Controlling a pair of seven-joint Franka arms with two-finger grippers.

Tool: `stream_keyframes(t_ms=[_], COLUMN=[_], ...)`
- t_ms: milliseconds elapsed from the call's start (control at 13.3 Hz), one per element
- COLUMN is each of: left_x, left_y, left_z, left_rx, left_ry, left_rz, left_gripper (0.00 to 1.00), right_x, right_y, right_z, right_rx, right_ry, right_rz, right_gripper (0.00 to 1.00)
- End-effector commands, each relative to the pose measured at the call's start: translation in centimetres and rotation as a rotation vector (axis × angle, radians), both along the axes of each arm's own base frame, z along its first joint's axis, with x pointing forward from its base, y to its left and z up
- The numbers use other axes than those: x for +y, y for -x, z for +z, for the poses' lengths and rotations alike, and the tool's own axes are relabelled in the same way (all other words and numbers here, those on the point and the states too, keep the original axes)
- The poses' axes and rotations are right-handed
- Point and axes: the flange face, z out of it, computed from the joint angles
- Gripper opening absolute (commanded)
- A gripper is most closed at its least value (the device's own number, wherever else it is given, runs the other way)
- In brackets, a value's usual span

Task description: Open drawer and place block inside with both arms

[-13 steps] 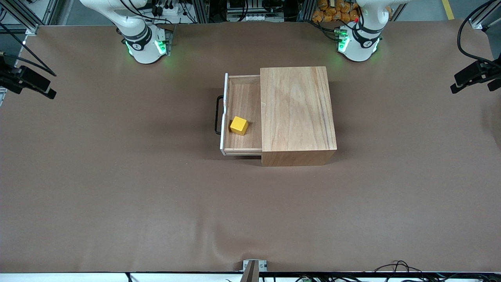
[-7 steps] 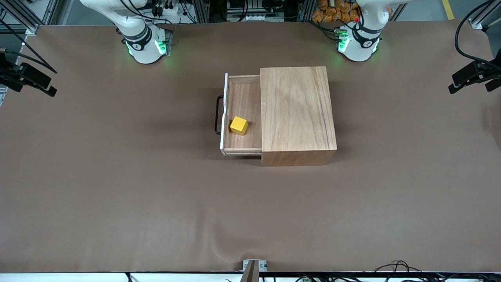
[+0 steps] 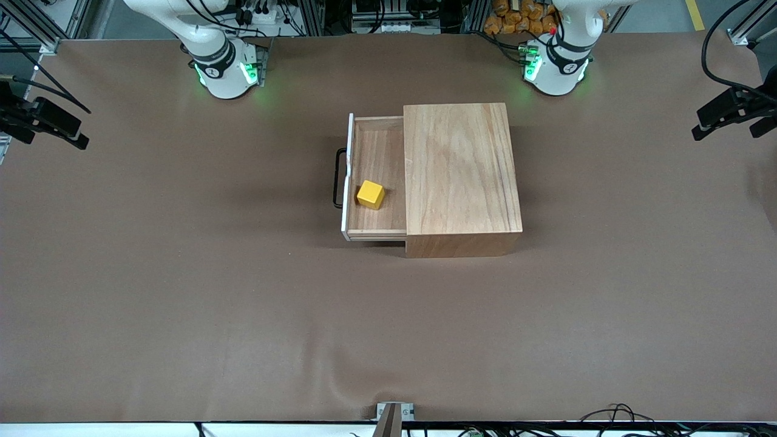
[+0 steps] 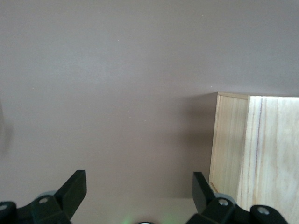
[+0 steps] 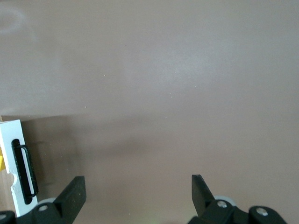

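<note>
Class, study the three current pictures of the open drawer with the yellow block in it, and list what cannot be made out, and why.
- Inner part of the drawer: front view, hidden under the wooden box.
- Block: right wrist view, only a yellow sliver at the picture's edge; absent from the left wrist view.
- Left gripper and right gripper: wrist views, only open fingertips show; bodies cut off by the edge.
- Upper arms: front view, cut off at the top edge.

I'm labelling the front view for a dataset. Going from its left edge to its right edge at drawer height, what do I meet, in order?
Right gripper → black handle → white front panel → yellow block in the open drawer → wooden box → left gripper.
</note>
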Motion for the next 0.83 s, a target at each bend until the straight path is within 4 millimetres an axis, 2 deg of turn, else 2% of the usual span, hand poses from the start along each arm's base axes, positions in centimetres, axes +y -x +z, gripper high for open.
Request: stream_keyframes(t_ms=[0, 225, 751], left_x=[-2.4, -2.5, -2.1], left_y=[1.0, 1.5, 0.2], left_z=[0.2, -0.1, -0.1], left_rx=[-0.013, -0.005, -0.006], left_ry=[0.018, 0.071, 0.048], left_rz=[-0.047, -0.048, -0.038], left_gripper=[1.00, 1.00, 1.00], right_x=[0.0, -0.2, -0.3], right_y=[0.9, 0.9, 0.9], right_z=[0.3, 0.2, 0.2], right_rx=[-0.002, 0.005, 0.008], right_ry=[0.021, 0.020, 0.022], right_rz=[0.038, 0.043, 0.044], right_gripper=[1.00, 1.00, 1.00])
